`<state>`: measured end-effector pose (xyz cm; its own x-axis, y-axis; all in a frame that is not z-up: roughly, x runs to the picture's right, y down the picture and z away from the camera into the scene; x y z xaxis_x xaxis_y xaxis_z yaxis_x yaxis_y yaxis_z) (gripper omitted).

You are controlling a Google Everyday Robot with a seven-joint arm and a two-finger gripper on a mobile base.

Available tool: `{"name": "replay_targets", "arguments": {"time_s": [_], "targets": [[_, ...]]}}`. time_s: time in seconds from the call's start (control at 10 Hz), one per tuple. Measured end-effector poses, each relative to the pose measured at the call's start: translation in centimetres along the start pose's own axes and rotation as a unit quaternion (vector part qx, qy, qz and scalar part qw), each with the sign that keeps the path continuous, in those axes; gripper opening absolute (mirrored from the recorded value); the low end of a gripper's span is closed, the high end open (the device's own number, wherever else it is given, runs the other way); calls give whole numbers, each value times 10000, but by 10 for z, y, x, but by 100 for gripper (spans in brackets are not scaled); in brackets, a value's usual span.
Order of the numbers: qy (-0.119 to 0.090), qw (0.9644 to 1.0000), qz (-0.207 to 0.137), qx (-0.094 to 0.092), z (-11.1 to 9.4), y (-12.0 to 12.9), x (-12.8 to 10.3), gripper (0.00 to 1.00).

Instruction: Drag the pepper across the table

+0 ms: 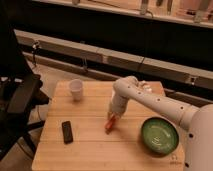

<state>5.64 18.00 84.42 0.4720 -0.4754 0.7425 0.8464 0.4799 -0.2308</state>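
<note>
The pepper (pixel 109 125) is a small red-orange tapered thing lying on the light wooden table (pixel 90 150), near its middle. My gripper (pixel 114 116) comes down from the white arm right onto the pepper's upper end and touches it. The arm reaches in from the right side of the view.
A flat black phone (pixel 67 132) lies at the left front of the table. A white cup (pixel 75 90) stands at the back left. A green bowl (pixel 159 136) sits at the right. A dark chair (pixel 17 100) stands left of the table.
</note>
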Motion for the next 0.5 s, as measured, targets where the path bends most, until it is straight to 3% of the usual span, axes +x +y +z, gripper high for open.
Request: {"name": "replay_targets", "arguments": {"time_s": [0.5], "targets": [[-20,9999,66,98,-6,1,9,0]]}}
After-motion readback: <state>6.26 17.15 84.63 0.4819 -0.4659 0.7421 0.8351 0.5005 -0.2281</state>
